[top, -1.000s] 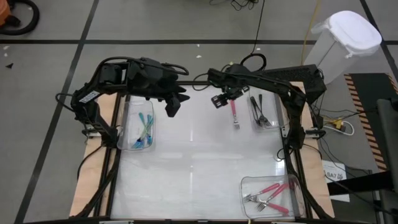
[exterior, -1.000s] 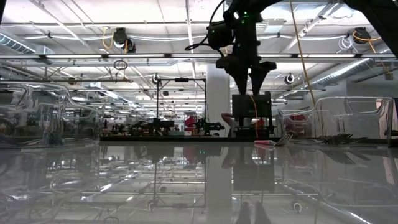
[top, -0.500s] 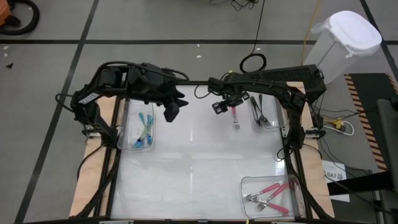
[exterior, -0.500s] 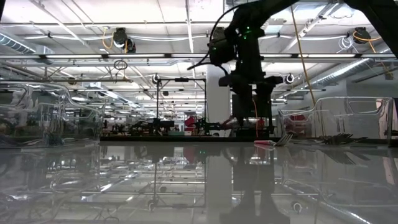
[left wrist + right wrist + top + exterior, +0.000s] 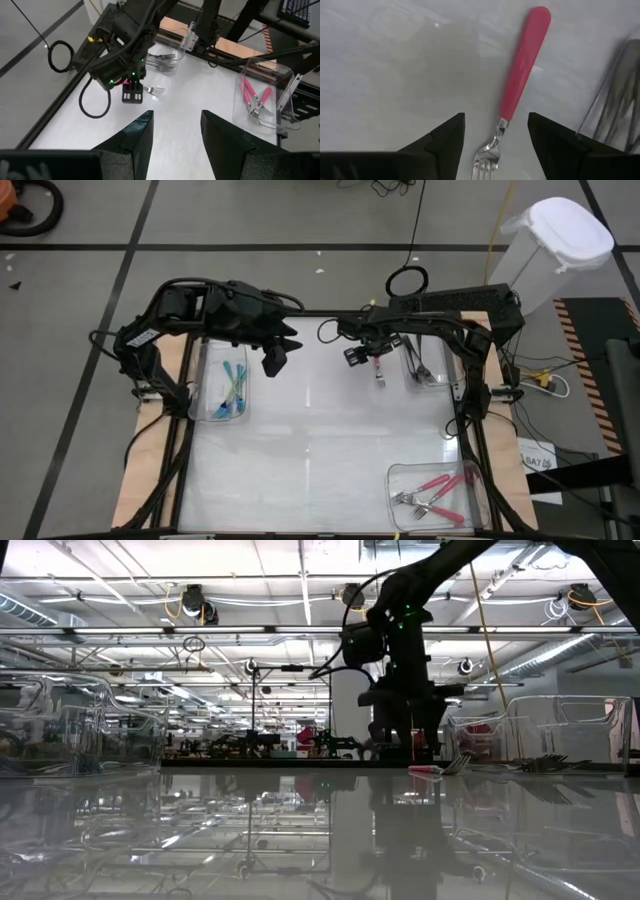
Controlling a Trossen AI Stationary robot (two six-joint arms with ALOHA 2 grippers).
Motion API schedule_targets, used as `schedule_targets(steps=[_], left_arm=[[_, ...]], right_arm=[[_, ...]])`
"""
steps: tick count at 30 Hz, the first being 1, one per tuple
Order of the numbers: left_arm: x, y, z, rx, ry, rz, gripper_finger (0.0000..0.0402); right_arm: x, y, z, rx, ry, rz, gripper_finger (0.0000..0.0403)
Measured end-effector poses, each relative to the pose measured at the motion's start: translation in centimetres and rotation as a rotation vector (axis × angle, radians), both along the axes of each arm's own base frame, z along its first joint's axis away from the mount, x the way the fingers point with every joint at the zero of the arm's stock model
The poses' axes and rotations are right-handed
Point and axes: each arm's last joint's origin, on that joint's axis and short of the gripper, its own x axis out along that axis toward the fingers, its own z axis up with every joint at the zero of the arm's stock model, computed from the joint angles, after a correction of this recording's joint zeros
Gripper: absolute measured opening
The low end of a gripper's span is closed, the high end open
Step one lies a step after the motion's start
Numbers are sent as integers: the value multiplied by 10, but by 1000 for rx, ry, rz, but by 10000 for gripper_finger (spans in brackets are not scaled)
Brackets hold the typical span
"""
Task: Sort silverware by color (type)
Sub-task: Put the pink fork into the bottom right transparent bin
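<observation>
A pink-handled fork (image 5: 522,70) lies flat on the white table (image 5: 310,430) at the far right, its tines (image 5: 487,157) toward the near edge. My right gripper (image 5: 496,116) hangs open just above it, pointing down, one finger on either side of the fork's neck without touching it. In the high view this gripper (image 5: 372,358) covers part of the fork (image 5: 379,375). My left gripper (image 5: 175,132) is open and empty, held high over the far left of the table (image 5: 272,362).
A clear bin with teal-handled forks (image 5: 230,385) stands at the left. A bin with silver forks (image 5: 420,362) stands close to the right of the pink fork. A bin with pink-handled forks (image 5: 435,495) sits at the near right corner. The middle of the table is bare.
My right gripper has come down toward the pink fork on the table, staying open and rolling slightly. The fork has not moved.
</observation>
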Motion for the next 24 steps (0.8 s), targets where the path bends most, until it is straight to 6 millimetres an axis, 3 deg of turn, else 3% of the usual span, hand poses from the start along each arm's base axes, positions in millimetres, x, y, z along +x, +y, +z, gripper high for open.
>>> schedule_targets(steps=[13, 24], left_arm=[[0, 1, 0, 28, 5, -2, 166], [0, 3, 0, 58, 12, -16, 166]], right_arm=[[-17, 9, -36, 31, 52, -50, 215], [-13, 5, -39, 47, -26, -23, 215]])
